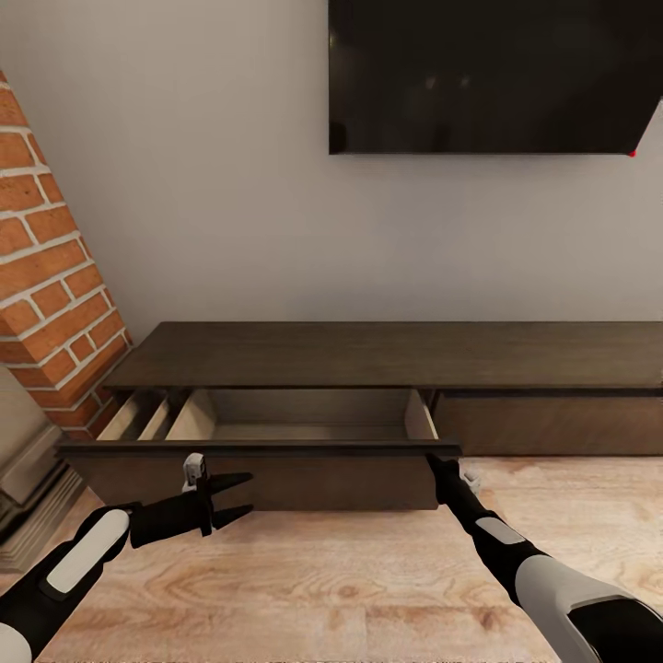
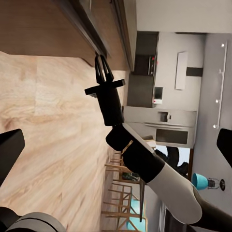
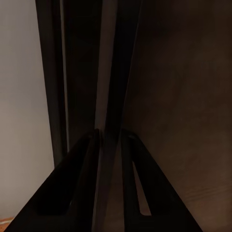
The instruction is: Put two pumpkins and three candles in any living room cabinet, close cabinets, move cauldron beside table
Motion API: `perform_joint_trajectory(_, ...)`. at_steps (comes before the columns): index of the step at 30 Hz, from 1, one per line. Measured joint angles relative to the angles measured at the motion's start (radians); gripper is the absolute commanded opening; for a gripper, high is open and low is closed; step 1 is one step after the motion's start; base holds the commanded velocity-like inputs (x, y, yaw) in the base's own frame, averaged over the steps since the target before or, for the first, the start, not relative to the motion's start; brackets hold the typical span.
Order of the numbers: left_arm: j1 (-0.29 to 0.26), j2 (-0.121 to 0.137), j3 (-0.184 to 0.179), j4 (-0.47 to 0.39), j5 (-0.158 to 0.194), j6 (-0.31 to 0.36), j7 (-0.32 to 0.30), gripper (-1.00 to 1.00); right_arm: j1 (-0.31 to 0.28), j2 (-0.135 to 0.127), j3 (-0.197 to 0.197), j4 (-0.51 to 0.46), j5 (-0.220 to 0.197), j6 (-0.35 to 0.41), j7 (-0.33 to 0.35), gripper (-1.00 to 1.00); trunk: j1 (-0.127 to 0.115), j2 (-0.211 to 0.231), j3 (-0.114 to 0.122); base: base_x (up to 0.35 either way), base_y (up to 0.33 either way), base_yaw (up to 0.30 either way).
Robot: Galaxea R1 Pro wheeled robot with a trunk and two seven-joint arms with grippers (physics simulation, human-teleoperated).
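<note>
Cabinet (image 1: 387, 354) looked like matt dark wood, pale inside; below it, floor (image 1: 350, 589) was light grainy planks.

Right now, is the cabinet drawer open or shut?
Open: the drawer is pulled out from the cabinet, its pale interior exposed, apparently empty.

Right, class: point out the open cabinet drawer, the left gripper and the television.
cabinet drawer (image 1: 276, 479): head view, on its pulled-out front panel.
left gripper (image 1: 241, 497): head view, between its fingertips.
television (image 1: 488, 74): head view, middle of its dark screen.
</note>
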Motion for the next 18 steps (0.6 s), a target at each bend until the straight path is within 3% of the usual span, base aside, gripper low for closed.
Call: perform_joint_trajectory(18, 0.0, 0.0, 0.0, 0.001, -0.002, 0.0, 0.0, 1.0, 0.0, 0.001, -0.004, 0.0, -0.002, 0.001, 0.0, -1.0, 0.0, 0.0, 0.0, -0.092, 0.0, 0.0)
